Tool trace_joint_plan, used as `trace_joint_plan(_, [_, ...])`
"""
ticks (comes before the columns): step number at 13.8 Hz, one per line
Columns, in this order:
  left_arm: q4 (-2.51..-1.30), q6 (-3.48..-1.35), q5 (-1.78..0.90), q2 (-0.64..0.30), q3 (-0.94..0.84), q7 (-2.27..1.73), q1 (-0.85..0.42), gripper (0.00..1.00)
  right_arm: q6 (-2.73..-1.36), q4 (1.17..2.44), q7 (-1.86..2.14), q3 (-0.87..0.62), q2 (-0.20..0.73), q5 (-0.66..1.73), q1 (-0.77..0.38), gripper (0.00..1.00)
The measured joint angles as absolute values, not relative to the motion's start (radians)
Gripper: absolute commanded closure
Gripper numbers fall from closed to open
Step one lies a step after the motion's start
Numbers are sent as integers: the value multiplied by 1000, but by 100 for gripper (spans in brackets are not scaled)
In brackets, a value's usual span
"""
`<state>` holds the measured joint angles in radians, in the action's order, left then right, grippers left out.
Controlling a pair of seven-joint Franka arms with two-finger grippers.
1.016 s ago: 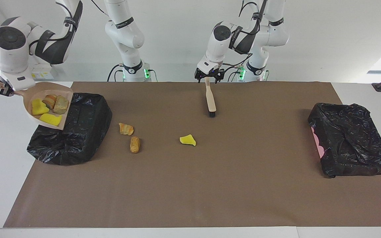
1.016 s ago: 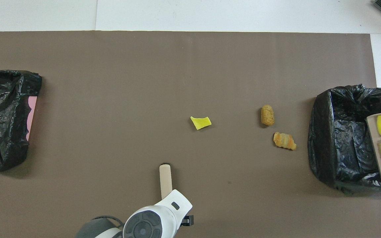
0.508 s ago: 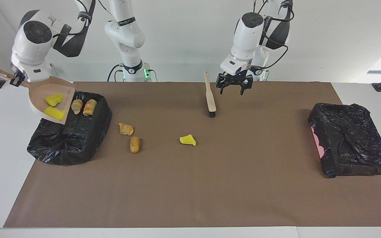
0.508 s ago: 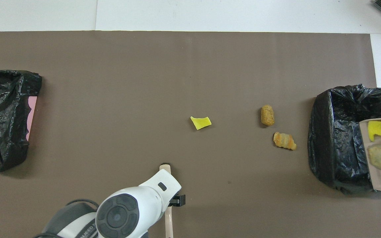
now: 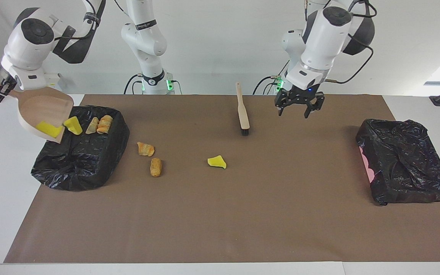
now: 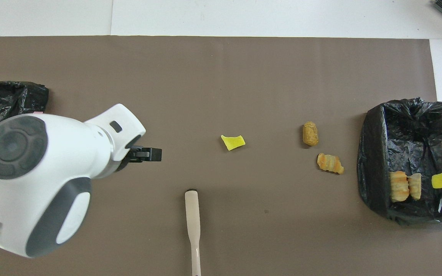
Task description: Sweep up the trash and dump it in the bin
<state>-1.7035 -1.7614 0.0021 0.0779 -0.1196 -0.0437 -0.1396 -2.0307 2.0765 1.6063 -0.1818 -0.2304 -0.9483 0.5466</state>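
Note:
My right gripper (image 5: 5,86) is shut on the handle of the beige dustpan (image 5: 46,110), which tilts over the black-lined bin (image 5: 90,168) at the right arm's end. One yellow sponge (image 5: 48,129) lies in the pan and another yellow sponge (image 5: 73,125) sits at its lip. A pale chunk (image 5: 92,125) and a bread chunk (image 5: 104,124) lie in the bin. On the mat lie two bread chunks (image 5: 145,149) (image 5: 156,167) and a yellow sponge piece (image 5: 217,162). My left gripper (image 5: 299,110) hangs open above the mat beside the brush (image 5: 243,112).
A second black-lined bin (image 5: 407,168) stands at the left arm's end of the brown mat (image 5: 220,221). In the overhead view the left arm (image 6: 52,172) covers part of that bin (image 6: 2,96). The brush (image 6: 192,226) lies flat near the robots.
The left gripper rose and moved toward the left arm's end. The right gripper tipped the dustpan; two chunks and one sponge slid out toward the bin.

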Motion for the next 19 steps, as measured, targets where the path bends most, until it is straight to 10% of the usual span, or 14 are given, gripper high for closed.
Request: trace_joint_plan(19, [-1538, -1525, 16, 55, -27, 67, -141, 0, -2042, 2103, 1606, -184, -328, -1139, 472, 100])
